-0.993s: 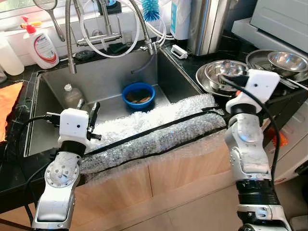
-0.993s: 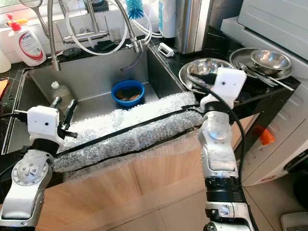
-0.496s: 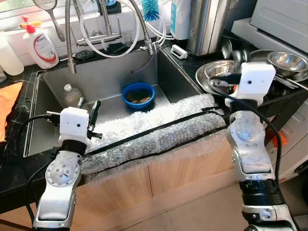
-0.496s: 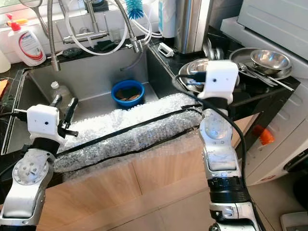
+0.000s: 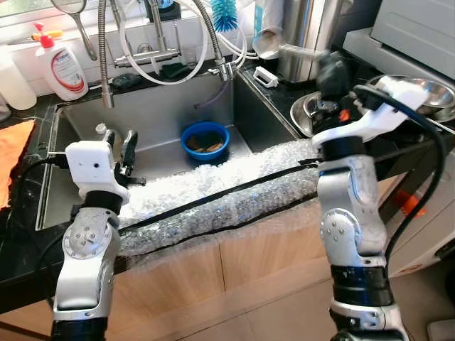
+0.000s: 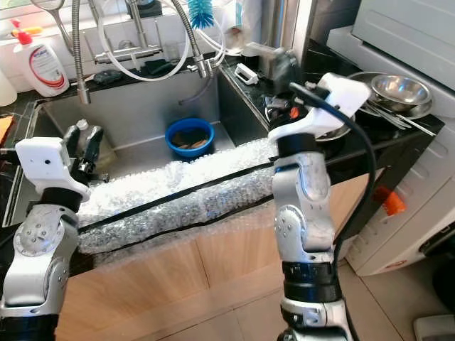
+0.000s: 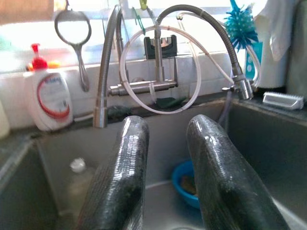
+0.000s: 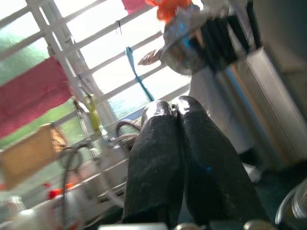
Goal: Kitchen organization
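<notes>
Gripping metal ladle (image 5: 274,44) in right gripper (image 5: 328,71), fingers pinched together, raised above counter beside steel bowls (image 5: 419,91). Left gripper (image 5: 119,146) parted, empty, over sink (image 5: 163,121) near blue bowl (image 5: 204,140). Bubble wrap (image 5: 227,195) along front edge.

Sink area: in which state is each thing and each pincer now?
Left pincer: open, empty, over the sink.
Right pincer: shut on the steel ladle, held high.
Round blue bowl: upright in the steel sink, brown scraps inside.
Bubble wrap sheet: draped over the sink's front edge.
</notes>
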`<state>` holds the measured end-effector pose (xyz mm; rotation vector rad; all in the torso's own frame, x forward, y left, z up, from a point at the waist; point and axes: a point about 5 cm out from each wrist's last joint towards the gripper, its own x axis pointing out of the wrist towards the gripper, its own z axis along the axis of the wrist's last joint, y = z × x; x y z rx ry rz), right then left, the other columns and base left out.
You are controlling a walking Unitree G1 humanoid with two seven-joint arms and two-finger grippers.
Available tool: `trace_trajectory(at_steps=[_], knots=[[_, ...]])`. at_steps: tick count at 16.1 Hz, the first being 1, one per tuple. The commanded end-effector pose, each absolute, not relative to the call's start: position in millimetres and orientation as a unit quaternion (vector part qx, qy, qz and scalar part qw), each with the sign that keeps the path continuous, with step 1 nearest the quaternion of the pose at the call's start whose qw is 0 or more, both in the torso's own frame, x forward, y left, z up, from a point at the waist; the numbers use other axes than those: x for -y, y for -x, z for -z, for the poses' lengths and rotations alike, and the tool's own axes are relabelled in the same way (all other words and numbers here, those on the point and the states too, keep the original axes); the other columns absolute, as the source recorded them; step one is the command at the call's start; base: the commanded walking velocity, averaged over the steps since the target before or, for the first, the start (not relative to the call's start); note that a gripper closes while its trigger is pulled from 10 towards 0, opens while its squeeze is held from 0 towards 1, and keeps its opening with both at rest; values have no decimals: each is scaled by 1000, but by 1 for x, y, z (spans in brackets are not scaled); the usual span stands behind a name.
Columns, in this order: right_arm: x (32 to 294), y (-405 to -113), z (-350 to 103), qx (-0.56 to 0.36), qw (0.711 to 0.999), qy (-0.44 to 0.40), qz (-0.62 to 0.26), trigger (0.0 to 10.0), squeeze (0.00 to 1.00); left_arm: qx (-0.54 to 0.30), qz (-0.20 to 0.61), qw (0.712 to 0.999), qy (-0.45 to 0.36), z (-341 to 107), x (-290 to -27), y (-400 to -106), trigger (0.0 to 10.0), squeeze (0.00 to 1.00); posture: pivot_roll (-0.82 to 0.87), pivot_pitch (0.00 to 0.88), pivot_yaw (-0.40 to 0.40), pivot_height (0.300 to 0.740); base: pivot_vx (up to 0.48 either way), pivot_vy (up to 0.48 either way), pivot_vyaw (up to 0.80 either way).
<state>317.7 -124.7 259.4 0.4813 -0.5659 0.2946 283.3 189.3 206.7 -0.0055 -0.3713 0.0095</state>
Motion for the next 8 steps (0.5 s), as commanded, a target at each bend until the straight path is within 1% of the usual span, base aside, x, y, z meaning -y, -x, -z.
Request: trace_trajectory(at_steps=[1,2,3,4,5,6,8], knots=[[128,-314,-254,265,912,-276,-151,10000,0,179,5,983,46,-211,-192,-284,10000,0,-78,45,41,740,0,0,0],[131,-307,-236,229,891,-343,-187,10000,0,149,53,977,142,-209,-189,-285,10000,0,-76,43,39,740,0,0,0],[132,-299,-225,212,873,-379,-221,10000,0,127,113,965,201,-207,-185,-283,10000,0,-77,38,41,740,0,0,0],[137,-292,-216,199,854,-420,-233,10000,0,106,159,955,228,-203,-183,-280,10000,0,-78,37,42,740,0,0,0],[140,-286,-210,190,842,-444,-241,10000,0,94,195,939,267,-201,-180,-276,10000,0,-76,32,43,740,0,0,0],[143,-282,-206,186,827,-468,-249,10000,0,86,213,925,304,-199,-179,-273,10000,0,-79,28,42,740,0,0,0],[142,-272,-197,174,821,-473,-269,10000,0,73,252,889,374,-197,-177,-268,10000,0,-80,20,46,740,0,0,0]])
